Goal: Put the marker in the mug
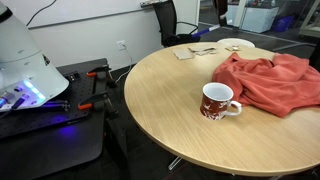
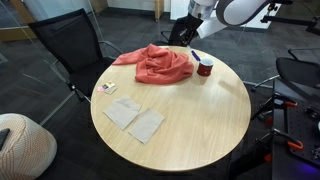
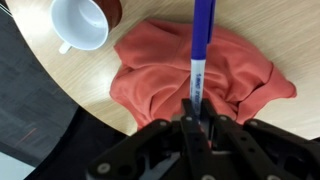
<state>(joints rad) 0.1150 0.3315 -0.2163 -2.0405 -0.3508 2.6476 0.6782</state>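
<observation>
You had the claw pinched on the one marker — its blue end stuck out past the fingertips and its whitish part sat nearer them. It hung over the one red cloth just beside the mug, not inside it. The single mug stood upright on the round table, close to the cloth's edge, with its white inside showing in the wrist view. Beyond the cloth from the mug, two pale napkins and one small card lay flat — well apart from it.
</observation>
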